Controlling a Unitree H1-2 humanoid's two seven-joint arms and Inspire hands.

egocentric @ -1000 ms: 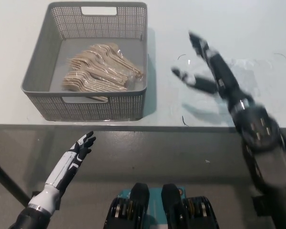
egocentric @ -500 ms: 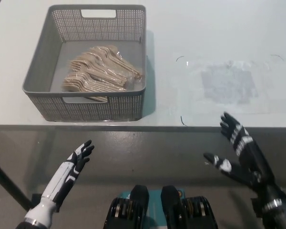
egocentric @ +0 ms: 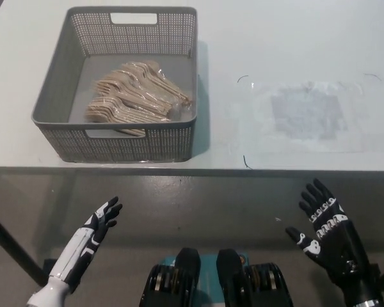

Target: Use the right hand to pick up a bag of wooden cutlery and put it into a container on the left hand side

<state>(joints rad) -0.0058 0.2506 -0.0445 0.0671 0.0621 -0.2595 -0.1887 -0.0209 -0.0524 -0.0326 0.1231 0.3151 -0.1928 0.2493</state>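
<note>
A grey perforated basket (egocentric: 57,112) stands on the white table at the left. Inside it lie clear bags of wooden cutlery (egocentric: 136,94), piled toward the basket's front. My black right hand (egocentric: 326,230) hangs open below the table's front edge at the lower right, fingers spread and holding nothing. My white left hand (egocentric: 96,227) rests open at the lower left, also below the table edge. Both hands are well away from the basket.
A clear plastic sheet (egocentric: 307,115) with a faint grey patch lies flat on the table's right half. The table's front edge (egocentric: 211,169) runs across the middle of the picture. A dark table leg (egocentric: 6,246) slants at the lower left.
My right hand has pulled back from above the table's right side, down past the front edge to the lower right. The left hand has drawn back slightly.
</note>
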